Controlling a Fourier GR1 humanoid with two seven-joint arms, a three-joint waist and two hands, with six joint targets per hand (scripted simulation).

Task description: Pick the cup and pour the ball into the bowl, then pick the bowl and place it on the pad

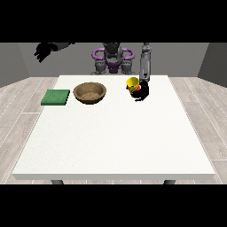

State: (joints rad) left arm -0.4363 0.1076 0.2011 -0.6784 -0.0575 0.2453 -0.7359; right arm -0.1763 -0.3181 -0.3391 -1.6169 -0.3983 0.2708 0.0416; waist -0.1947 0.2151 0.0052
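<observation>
A yellow cup (132, 82) stands on the white table (113, 133) a little right of the middle of its back half. The hand at the view's right (142, 91) is against the cup's near right side, with its fingers curled round it. Something red shows between the cup and that hand; I cannot tell if it is the ball. A brown wooden bowl (90, 92) sits left of the cup, apart from it. The green pad (56, 97) lies flat near the table's left edge. The hand at the view's left (44, 50) hangs raised, off the table's back left.
The robot's torso (112, 60) stands behind the table's back edge. A grey wooden floor surrounds the table.
</observation>
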